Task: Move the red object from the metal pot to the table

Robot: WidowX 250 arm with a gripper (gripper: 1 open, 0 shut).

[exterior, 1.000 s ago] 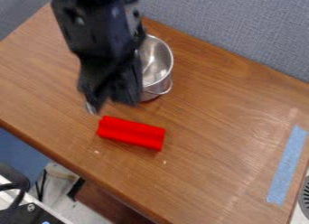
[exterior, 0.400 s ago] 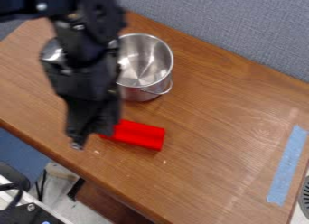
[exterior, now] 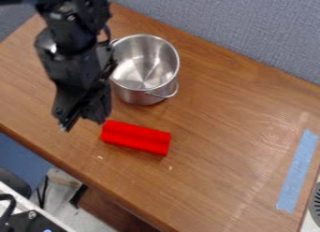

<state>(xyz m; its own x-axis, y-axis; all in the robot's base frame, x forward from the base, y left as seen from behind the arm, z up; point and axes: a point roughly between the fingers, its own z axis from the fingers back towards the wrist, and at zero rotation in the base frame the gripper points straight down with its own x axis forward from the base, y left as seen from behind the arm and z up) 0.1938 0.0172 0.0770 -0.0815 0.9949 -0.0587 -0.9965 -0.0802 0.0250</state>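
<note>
Since a second ago my arm has swung from in front of the metal pot [exterior: 145, 69] to the left part of the table [exterior: 238, 105], uncovering the pot. My pincer [exterior: 78, 117] points down, empty, just left of the red block [exterior: 135, 137] without touching it; whether its fingers stand apart I cannot tell. That block lies flat on the wood near the front edge, apart from the pot, with open tabletop to its right up to the blue tape [exterior: 298, 170].

- The gripper [exterior: 78, 117] is dark and blurred; how its jaws stand cannot be told
- The arm [exterior: 71, 35] hides the metal pot's [exterior: 146, 69] left rim
- The blue tape [exterior: 298, 170] is too small for detail
</note>
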